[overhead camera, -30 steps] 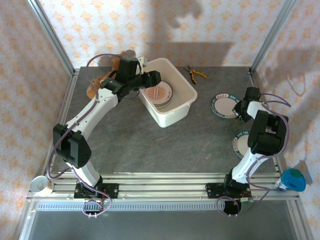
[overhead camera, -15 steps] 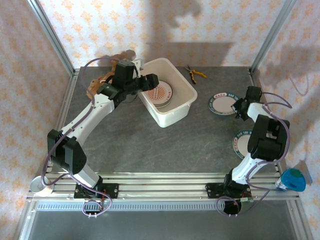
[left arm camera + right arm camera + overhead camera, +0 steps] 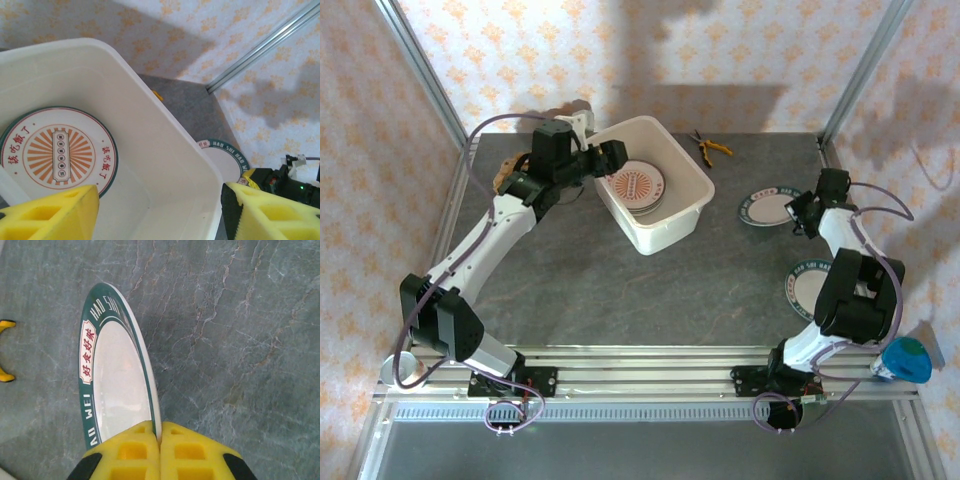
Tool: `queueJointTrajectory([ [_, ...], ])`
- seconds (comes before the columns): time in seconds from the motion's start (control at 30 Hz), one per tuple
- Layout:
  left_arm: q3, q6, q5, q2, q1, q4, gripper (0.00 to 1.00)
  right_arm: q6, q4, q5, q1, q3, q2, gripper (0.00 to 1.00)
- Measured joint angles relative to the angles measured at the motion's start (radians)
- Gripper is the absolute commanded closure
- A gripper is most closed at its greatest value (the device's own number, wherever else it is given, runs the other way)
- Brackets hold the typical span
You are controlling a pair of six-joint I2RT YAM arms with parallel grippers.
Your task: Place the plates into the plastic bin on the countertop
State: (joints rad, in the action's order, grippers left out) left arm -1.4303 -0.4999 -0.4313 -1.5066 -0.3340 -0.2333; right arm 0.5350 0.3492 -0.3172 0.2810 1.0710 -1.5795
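Note:
The white plastic bin point(image 3: 670, 225) stands at the back of the countertop point(image 3: 620, 280) and holds stacked plates, the top one an orange-patterned plate point(image 3: 637, 187), also in the left wrist view point(image 3: 57, 157). My left gripper point(image 3: 611, 157) hovers open and empty over the bin's left rim, bin wall point(image 3: 165, 165) between its yellow fingers point(image 3: 50, 215). Right of the bin lies a green-rimmed plate point(image 3: 765, 207). My right gripper point(image 3: 799, 215) point(image 3: 160, 432) is shut on the right rim of this plate point(image 3: 112, 385), which looks tilted. Another green-rimmed plate point(image 3: 802, 285) lies partly under the right arm.
Yellow-handled pliers point(image 3: 710, 147) lie just right of the bin. A brown object point(image 3: 507, 177) sits behind the left arm at the back left. A blue-topped object point(image 3: 906, 360) and a round metal object point(image 3: 396, 369) sit off the countertop's near corners. Aluminium rails frame the surface.
The right gripper has closed on the green-rimmed plate's rim. The left arm has drawn back leftward from over the bin toward its left rim, still open.

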Motion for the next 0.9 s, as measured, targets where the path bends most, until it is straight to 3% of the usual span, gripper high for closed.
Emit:
queueJointTrajectory([
  [0.53,0.02,0.004,-0.069,0.019,0.119,0.023,0.33,0.155,0.089,0.032,-0.077,0.04,0.343,1.0],
  [0.9,0.046,0.002,-0.093,0.029,0.171,0.029,0.33,0.187,0.069,0.093,-0.416,0.31,0.283,1.0],
])
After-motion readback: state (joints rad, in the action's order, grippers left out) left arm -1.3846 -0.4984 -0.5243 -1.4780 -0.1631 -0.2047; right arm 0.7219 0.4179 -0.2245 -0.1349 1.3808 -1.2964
